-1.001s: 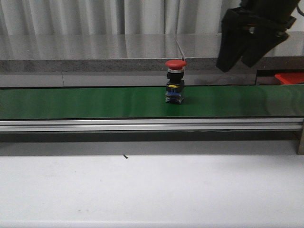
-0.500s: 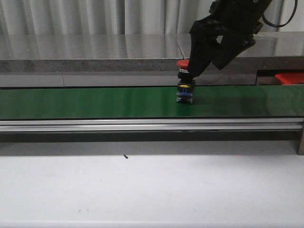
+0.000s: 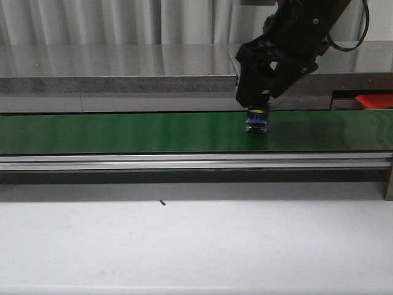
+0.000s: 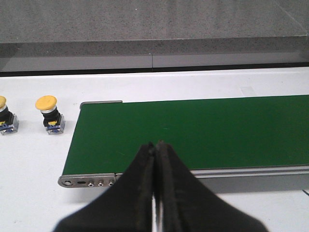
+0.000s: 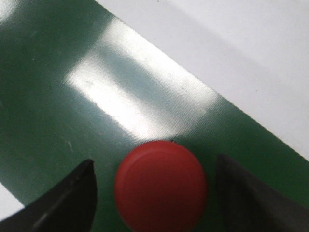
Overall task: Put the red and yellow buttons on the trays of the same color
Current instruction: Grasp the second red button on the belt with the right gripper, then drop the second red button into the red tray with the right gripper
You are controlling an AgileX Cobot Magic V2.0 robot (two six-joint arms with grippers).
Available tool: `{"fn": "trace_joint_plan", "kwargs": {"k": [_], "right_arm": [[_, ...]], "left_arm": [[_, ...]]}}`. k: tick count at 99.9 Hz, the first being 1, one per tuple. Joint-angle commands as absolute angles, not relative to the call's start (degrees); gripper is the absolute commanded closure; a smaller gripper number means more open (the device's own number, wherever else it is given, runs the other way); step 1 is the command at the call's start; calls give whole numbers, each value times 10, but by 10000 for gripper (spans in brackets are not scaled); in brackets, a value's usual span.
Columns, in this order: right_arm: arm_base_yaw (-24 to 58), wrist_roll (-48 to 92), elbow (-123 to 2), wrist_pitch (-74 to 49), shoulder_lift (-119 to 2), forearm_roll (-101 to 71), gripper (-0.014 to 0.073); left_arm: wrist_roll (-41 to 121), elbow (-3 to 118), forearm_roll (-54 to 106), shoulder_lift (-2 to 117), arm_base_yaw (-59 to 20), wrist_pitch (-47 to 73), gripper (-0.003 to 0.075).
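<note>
A red button (image 5: 161, 191) stands on the green belt (image 5: 58, 111). In the right wrist view its round cap lies between the two fingers of my right gripper (image 5: 155, 195), which is open, with a gap of belt on each side. In the front view the right gripper (image 3: 259, 101) covers the cap, and only the button's black and blue base (image 3: 257, 121) shows. The red tray (image 3: 376, 100) peeks in at the far right behind the belt. Two yellow buttons (image 4: 48, 112) (image 4: 5, 115) stand on the white table beyond the belt's end. My left gripper (image 4: 155, 146) is shut and empty. The yellow tray is out of view.
The green belt (image 3: 123, 132) runs across the front view with a metal rail (image 3: 184, 162) along its near side. A grey stone ledge (image 3: 116, 80) lies behind it. The belt's end plate (image 4: 87, 181) sits by the left gripper.
The red button has ridden the belt to the right. My right gripper came down and to the left from the upper right and now straddles the button's cap.
</note>
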State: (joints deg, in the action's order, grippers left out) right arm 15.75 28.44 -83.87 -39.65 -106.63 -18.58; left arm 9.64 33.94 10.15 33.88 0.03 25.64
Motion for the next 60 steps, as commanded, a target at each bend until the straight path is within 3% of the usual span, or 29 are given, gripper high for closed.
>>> {"fn": "trace_joint_plan", "kwargs": {"k": [1,27,60], "right_arm": [[157,291,-855,-367,-1041,-199,160],[155,284,-855,-372,-1037,-199,384],[83,280,-910,-442,-976,-199,394]], "left_arm": [[94,355,110,340,-3,214,739],[94,355,110,340,-3,214,739],[94,355,110,340,-3,214,739]]}}
